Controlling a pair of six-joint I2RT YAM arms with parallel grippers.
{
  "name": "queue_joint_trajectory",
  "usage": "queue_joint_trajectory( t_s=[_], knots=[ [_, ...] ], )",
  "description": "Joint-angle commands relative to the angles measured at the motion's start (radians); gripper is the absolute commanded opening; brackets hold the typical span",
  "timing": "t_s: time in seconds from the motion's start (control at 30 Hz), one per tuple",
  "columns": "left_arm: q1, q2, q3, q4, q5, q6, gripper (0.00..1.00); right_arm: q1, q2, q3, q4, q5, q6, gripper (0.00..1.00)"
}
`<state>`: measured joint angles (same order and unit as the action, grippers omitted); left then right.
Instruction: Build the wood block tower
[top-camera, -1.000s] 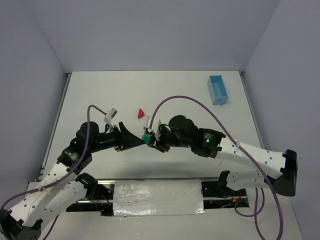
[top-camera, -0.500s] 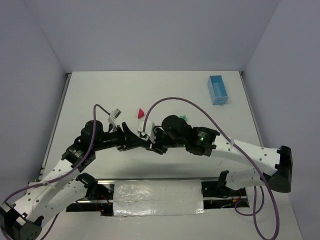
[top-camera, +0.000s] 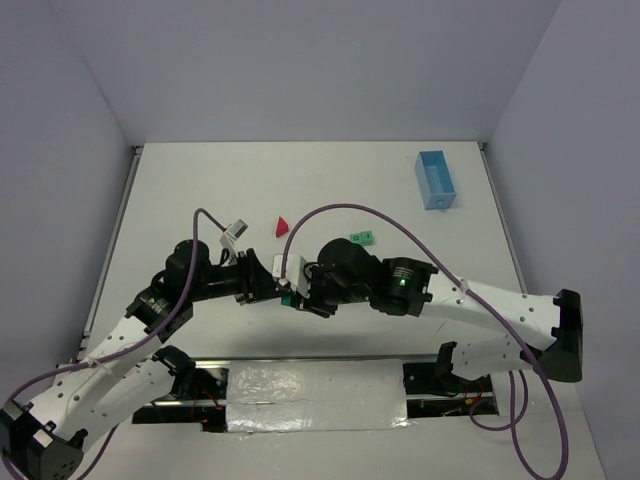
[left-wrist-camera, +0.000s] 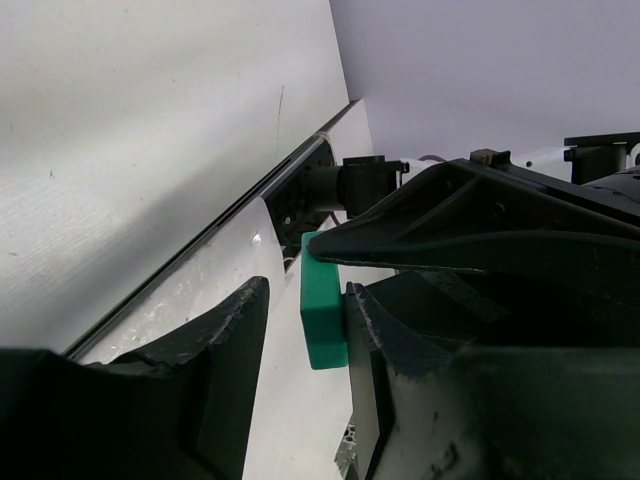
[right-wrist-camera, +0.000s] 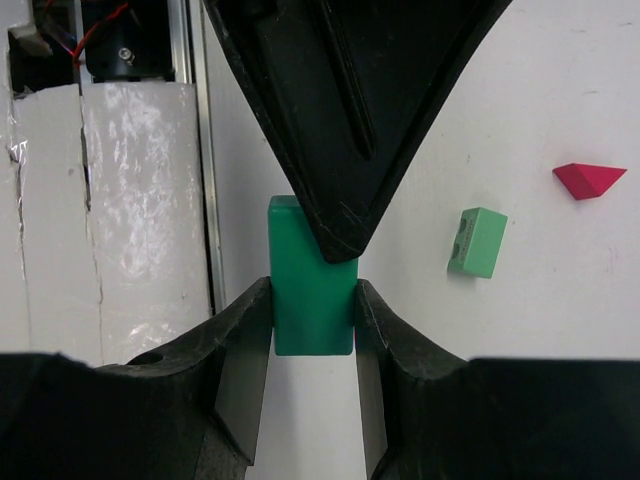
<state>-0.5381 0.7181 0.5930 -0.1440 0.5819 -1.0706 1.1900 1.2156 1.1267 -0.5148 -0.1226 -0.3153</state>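
A green rectangular block (right-wrist-camera: 312, 305) is clamped between the pads of my right gripper (right-wrist-camera: 312, 290), held above the table. My left gripper (left-wrist-camera: 307, 292) faces it head-on, jaws either side of the same green block (left-wrist-camera: 323, 312). One left finger (left-wrist-camera: 362, 330) touches the block, while the other stands off with a gap, so this gripper is open. From above, the two grippers meet at the green block (top-camera: 287, 288) near the table's front middle. A red triangular piece (top-camera: 282, 226) and a small green block (top-camera: 362, 238) lie on the table beyond them.
A light blue tray (top-camera: 435, 180) sits at the far right of the table. A foil-covered strip (top-camera: 315, 395) runs along the near edge between the arm bases. Grey walls close in the left, right and back.
Both grippers sank slightly together. The left gripper's jaws narrowed around the green block held by the right gripper. The small green block on the table came into view behind the right arm.
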Motion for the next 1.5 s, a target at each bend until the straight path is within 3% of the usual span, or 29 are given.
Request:
queue_joint_trajectory(
  t_s=[0.0, 0.07, 0.2, 0.27, 0.43, 0.47, 0.63, 0.67, 0.77, 0.9, 1.0, 1.17, 1.27, 1.47],
  knots=[
    [-0.003, -0.002, 0.024, 0.011, 0.026, 0.038, 0.48, 0.010, 0.013, 0.070, -0.014, 0.029, -0.021, 0.10],
    [-0.003, -0.002, 0.022, 0.017, 0.030, 0.037, 0.45, 0.011, 0.027, 0.081, -0.021, 0.038, -0.024, 0.09],
    [-0.003, -0.002, 0.013, 0.030, 0.044, 0.031, 0.28, 0.011, 0.028, 0.085, -0.013, 0.047, -0.031, 0.09],
    [-0.003, -0.005, 0.014, 0.030, 0.050, 0.034, 0.24, 0.013, 0.028, 0.088, -0.010, 0.060, -0.039, 0.09],
    [-0.003, -0.023, 0.033, 0.018, 0.041, 0.063, 0.00, 0.013, 0.013, 0.084, 0.016, 0.052, -0.034, 0.16],
    [-0.003, -0.031, 0.039, 0.015, 0.023, 0.073, 0.00, 0.011, 0.004, 0.075, 0.051, 0.058, -0.024, 0.28],
    [-0.003, -0.084, 0.054, 0.000, -0.069, 0.078, 0.00, 0.010, -0.039, 0.005, 0.148, 0.072, 0.015, 0.55],
    [-0.003, -0.089, 0.071, -0.008, -0.088, 0.081, 0.00, 0.010, -0.037, 0.001, 0.165, 0.077, 0.022, 0.79],
    [-0.003, -0.094, 0.099, -0.055, -0.169, 0.098, 0.00, 0.008, -0.036, -0.002, 0.177, 0.113, 0.061, 0.99],
    [-0.002, -0.094, 0.142, -0.106, -0.283, 0.104, 0.00, 0.006, -0.080, -0.030, 0.223, 0.142, 0.114, 1.00],
    [-0.003, -0.120, 0.133, -0.114, -0.384, 0.072, 0.00, 0.008, -0.119, -0.051, 0.324, 0.248, 0.276, 1.00],
    [-0.003, -0.210, 0.064, -0.016, -0.500, -0.031, 0.00, 0.008, -0.088, 0.004, 0.280, 0.463, 0.756, 1.00],
    [-0.003, -0.226, 0.051, 0.018, -0.525, -0.086, 0.00, 0.010, -0.065, 0.008, 0.265, 0.513, 0.905, 1.00],
    [-0.003, -0.218, 0.085, -0.034, -0.547, -0.130, 0.00, 0.011, 0.004, 0.028, 0.329, 0.509, 0.934, 0.98]
  ],
)
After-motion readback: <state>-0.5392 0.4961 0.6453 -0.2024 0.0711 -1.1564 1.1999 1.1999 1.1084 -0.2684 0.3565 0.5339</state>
